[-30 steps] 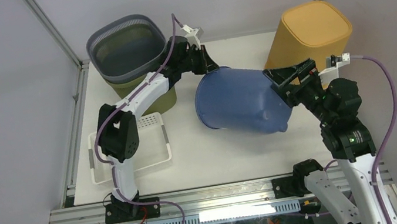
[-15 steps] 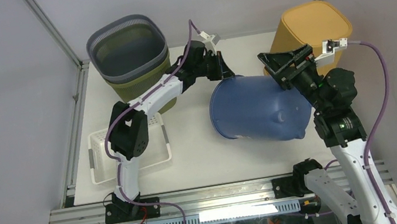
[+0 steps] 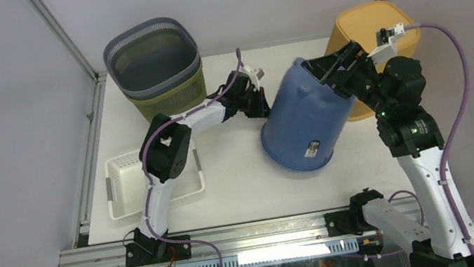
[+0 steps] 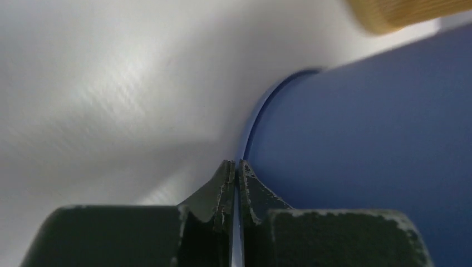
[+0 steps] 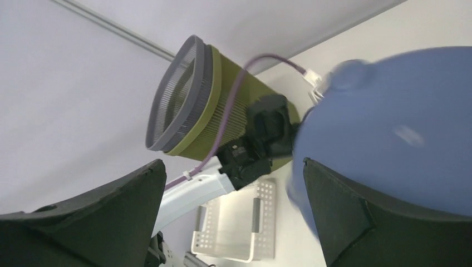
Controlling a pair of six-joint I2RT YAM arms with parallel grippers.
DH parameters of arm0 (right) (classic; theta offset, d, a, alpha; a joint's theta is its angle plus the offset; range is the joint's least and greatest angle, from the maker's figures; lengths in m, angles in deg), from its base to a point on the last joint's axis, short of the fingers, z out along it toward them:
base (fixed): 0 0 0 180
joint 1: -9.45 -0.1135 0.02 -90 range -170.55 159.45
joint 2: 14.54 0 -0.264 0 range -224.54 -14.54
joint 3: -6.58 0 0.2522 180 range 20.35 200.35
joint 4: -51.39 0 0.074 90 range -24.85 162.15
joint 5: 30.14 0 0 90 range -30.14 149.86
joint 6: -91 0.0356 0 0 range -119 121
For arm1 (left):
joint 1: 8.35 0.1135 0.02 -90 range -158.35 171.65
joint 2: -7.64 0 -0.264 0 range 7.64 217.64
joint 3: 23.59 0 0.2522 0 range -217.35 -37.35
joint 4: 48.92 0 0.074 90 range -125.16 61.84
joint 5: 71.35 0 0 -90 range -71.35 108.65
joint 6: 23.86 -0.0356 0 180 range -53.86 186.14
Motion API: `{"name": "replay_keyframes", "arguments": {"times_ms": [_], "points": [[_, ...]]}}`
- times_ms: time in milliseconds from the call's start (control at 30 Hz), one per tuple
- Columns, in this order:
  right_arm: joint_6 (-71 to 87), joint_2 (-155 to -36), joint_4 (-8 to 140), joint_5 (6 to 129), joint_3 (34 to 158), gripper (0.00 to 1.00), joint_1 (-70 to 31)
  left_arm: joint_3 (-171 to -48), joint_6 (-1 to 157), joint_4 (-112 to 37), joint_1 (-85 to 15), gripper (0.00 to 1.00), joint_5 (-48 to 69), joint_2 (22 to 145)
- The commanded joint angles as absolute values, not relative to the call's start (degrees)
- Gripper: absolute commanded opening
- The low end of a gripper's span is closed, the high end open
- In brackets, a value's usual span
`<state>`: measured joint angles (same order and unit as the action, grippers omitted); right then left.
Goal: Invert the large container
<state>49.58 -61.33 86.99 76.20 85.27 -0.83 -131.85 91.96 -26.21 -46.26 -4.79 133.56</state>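
The large blue container stands steeply tilted at the table's middle. Its wide rim end is low toward the table and its narrow base end is up at the far right. A white label shows low on its wall. My left gripper is shut on the container's thin rim at its left side; the left wrist view shows the blue wall filling the right half. My right gripper is open wide at the raised base end. In the right wrist view the container lies against the right finger.
A grey basket nested in an olive one stands at the back left. An upside-down yellow container stands at the back right, just behind the right gripper. A white perforated tray lies at the front left beside the left arm.
The blue container swung from lying on its side to steeply upended. My left gripper moved down and a little toward the front with the rim. My right gripper rose and moved toward the back.
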Motion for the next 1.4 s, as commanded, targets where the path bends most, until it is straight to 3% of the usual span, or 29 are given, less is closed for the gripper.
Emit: {"name": "replay_keyframes", "arguments": {"times_ms": [0,400,467,567,767,1100,1233,1367], "points": [[35.8,-62.2,103.3,71.1,98.4,0.98,-1.1,-130.2,88.8,-23.9,-46.0,0.0,-3.0,135.8],[23.8,-61.8,118.9,66.0,103.6,0.98,-1.0,-131.2,88.9,-23.7,-46.0,0.0,-1.3,132.8],[23.9,-61.4,118.9,66.0,102.9,0.98,-1.0,-131.9,88.7,-23.0,-45.9,0.1,-0.4,131.5],[23.9,-61.1,118.7,65.5,102.0,0.98,-1.0,-133.9,87.7,-20.1,-46.0,0.34,1.3,129.1],[23.7,-62.1,117.6,66.2,99.0,0.98,-1.0,-138.3,82.9,-12.3,-47.1,0.6,3.2,120.3],[20.0,-61.6,119.1,68.8,86.7,0.94,-1.1,-150.9,79.6,0.2,-50.0,0.77,4.3,107.2],[24.2,-62.6,112.3,71.8,80.4,0.94,-1.1,-154.3,77.8,4.6,-48.8,0.91,7.5,104.1],[27.9,-67.3,100.5,67.4,77.9,0.94,-1.1,-157.3,78.9,10.7,-45.7,0.99,14.6,103.4]]}}
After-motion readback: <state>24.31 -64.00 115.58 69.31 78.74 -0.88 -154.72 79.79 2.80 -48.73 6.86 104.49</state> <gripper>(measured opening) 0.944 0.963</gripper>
